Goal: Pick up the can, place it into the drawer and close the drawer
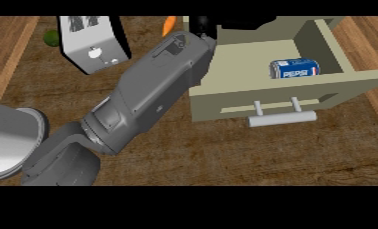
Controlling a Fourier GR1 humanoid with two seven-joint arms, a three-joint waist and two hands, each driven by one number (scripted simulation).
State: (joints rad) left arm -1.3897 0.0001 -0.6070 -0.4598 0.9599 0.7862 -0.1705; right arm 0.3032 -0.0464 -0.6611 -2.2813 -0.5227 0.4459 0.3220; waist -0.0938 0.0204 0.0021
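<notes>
A wooden counter (pixel 244 158) fills the head view, its brown grain running under everything. On it stands a beige drawer unit with its drawer (pixel 244 98) pulled open toward the viewer, a pale bar handle (pixel 283 118) across its front. Inside the drawer, toward its right side, lies a blue Pepsi can (pixel 295 68) on its side; nothing else shows in the compartment. So the pick and the placing look done, and what is left, by my reading, is pushing the drawer shut.

A grey forearm (pixel 148 88) comes in from the lower left and reaches up to the drawer's far left corner, where only a sliver of the black left hand (pixel 203 25) shows; I cannot tell how its fingers stand. The right hand is not visible.

At the back left stand a white toaster-like appliance (pixel 92 43), a green fruit (pixel 50 37) at its left and an orange carrot tip (pixel 169 24).
</notes>
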